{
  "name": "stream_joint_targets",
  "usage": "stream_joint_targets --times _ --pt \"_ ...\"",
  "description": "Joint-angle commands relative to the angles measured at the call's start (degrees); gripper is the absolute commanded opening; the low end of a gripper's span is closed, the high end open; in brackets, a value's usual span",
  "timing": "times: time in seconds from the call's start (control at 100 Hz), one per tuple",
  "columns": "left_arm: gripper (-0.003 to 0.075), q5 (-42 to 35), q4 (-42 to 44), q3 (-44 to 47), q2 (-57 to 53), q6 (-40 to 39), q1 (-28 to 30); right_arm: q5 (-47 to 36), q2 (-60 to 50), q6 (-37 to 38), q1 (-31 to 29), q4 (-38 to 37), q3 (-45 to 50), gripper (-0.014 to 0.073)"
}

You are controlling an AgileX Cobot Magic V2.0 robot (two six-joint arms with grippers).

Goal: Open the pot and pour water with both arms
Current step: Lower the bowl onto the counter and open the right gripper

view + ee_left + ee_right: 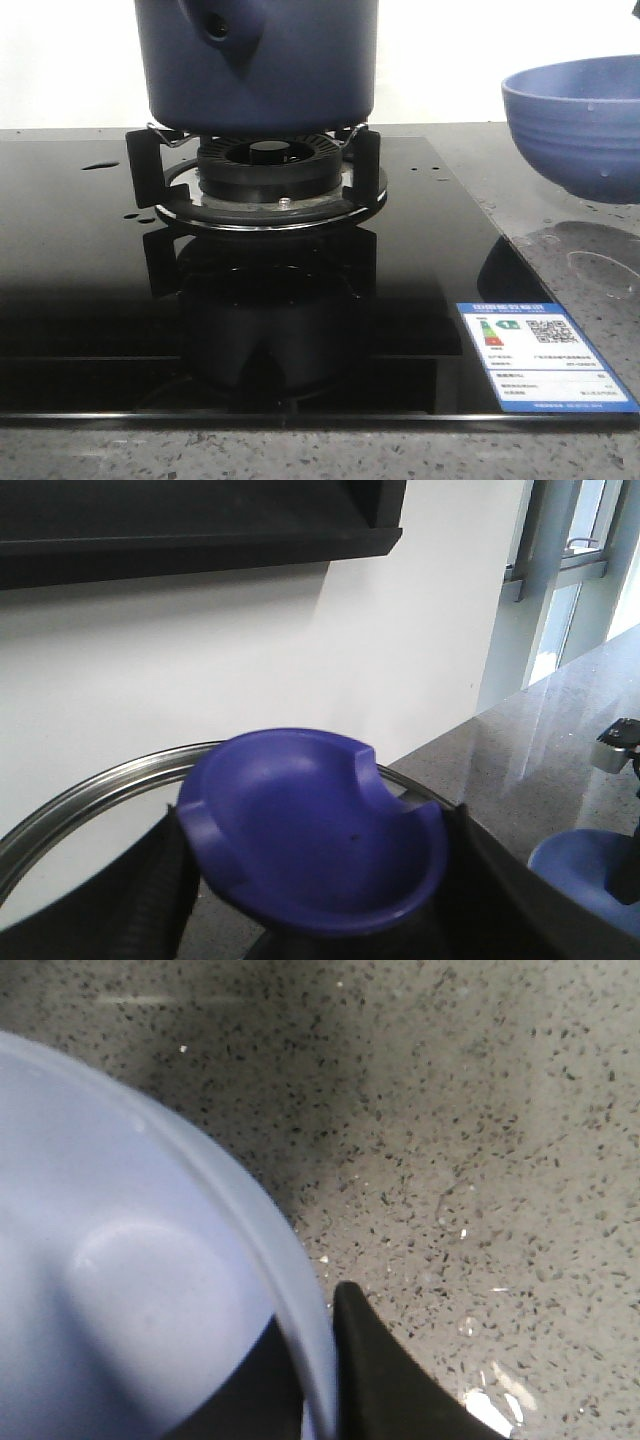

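2 vessels, pot (258, 60) on burner (268, 175), bowl (578, 125) lifted

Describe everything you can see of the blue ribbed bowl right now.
The bowl is light periwinkle blue with faint horizontal ribs and a smooth, glossy, ceramic-looking wall. It is upright, raised off the speckled countertop at the far right of the stove, partly cut off by the frame edge. In the right wrist view its rim passes between the right gripper's dark fingers, which grip it. The inside looks empty where it shows.
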Motion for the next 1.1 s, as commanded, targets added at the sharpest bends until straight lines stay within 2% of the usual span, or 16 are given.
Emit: stream_joint_targets --times 0.0,0.35,0.41,0.48,0.6,0.67,0.87,1.09 --pt "0.0375 0.30 -5.03 -2.25 -2.14 0.26 -0.43 -2.36 -1.31 -0.24 -0.37 0.51 -1.29 -0.0046" --pt "0.0375 0.30 -5.03 -2.25 -2.14 0.26 -0.43 -3.55 -0.06 -0.80 -0.37 0.51 -1.29 -0.0044" --pt "0.0375 0.30 -5.03 -2.25 -2.14 0.26 -0.43 -3.23 -0.06 -1.21 -0.37 0.51 -1.29 -0.0023" --pt "0.0375 0.30 -5.03 -2.25 -2.14 0.26 -0.43 -2.57 -0.06 -1.91 -0.37 0.39 -1.29 0.0069" --pt "0.0375 0.30 -5.03 -2.25 -2.14 0.26 -0.43 -2.28 -0.06 -1.91 -0.37 0.13 -1.29 0.0328" --pt "0.0375 0.30 -4.93 -2.25 -2.14 0.26 -0.43 -1.35 -0.19 -1.91 -0.37 -0.87 -1.92 0.0409" --pt "0.0375 3.62 -4.45 -2.25 -1.79 0.26 -0.46 4.42 -3.29 -1.91 -0.37 -0.83 -9.25 0.0415" --pt "0.0375 9.86 -4.33 -2.25 1.71 0.26 -0.56 2.58 -9.67 -1.91 -0.37 1.49 -12.08 0.0415"
